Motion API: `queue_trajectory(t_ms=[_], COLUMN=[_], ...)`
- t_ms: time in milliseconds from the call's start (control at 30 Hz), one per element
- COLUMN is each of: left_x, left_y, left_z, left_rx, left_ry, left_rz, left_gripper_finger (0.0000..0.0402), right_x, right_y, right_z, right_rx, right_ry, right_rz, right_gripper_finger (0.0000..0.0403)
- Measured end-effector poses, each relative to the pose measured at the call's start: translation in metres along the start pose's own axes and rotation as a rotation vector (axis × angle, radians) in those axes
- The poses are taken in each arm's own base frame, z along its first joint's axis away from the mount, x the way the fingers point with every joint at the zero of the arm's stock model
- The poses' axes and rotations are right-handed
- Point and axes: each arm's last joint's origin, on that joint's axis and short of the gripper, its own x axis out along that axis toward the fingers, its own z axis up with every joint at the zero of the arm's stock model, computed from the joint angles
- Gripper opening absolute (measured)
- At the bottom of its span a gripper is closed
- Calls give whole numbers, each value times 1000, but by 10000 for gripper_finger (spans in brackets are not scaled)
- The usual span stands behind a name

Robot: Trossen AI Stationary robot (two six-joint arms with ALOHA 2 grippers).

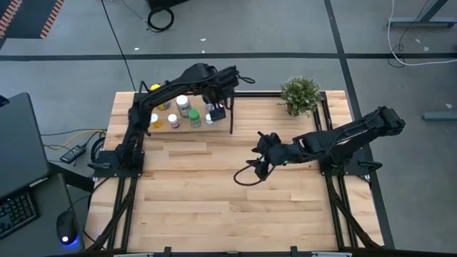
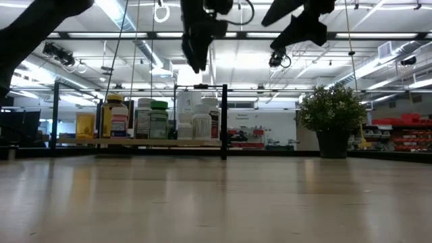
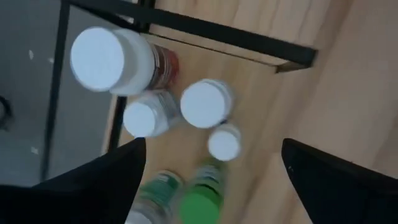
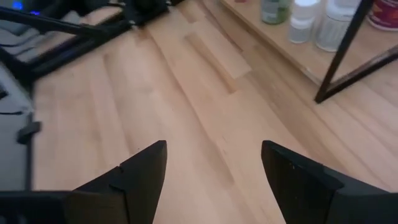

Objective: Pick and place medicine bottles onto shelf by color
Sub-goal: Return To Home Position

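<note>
Several medicine bottles (image 1: 183,108) stand upright on the shelf (image 1: 203,129) at the table's far left. In the low view they form a row: an amber yellow-capped one (image 2: 116,116), a green-capped one (image 2: 158,119) and white ones (image 2: 201,123). My left gripper (image 1: 218,102) hangs open above the shelf's right end, pointing down, clear of the white caps (image 3: 205,104) and the green cap (image 3: 200,205) below it. My right gripper (image 1: 260,154) hovers open over the table's middle with nothing between its fingers (image 4: 149,163).
A small potted plant (image 1: 300,94) stands at the table's far edge, right of the shelf. The shelf's upright black post (image 1: 232,118) marks its near right corner. Bare plank tabletop (image 1: 214,200) stretches across the near half.
</note>
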Motion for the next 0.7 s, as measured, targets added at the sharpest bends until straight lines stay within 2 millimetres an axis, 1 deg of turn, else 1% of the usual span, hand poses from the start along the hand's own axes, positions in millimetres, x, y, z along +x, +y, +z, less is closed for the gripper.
queue_trajectory(t_ms=[133,267,367,467,567,700], left_x=[-33,-65,-78,-88,-99,-118], left_y=[-14,-39,-60,-79,-90,-86], left_z=[-7,-13,-14,-15,-21,-32], left_rx=[-83,-86,-61,-9,35,26], left_ry=[-91,-196,-250,-290,-306,-352], left_rz=[-73,-150,-176,-198,-221,-278], left_gripper_finger=[363,341,320,291,253,189], right_x=[-13,-32,-46,-59,-66,-67], right_y=[-4,-11,-17,-24,-29,-38], right_z=[4,10,14,13,0,-27], right_rx=[0,11,21,14,9,39], right_ry=[-1,-39,-77,-99,-111,-144], right_rz=[34,35,21,-15,-27,-20], right_gripper_finger=[270,270,267,259,249,235])
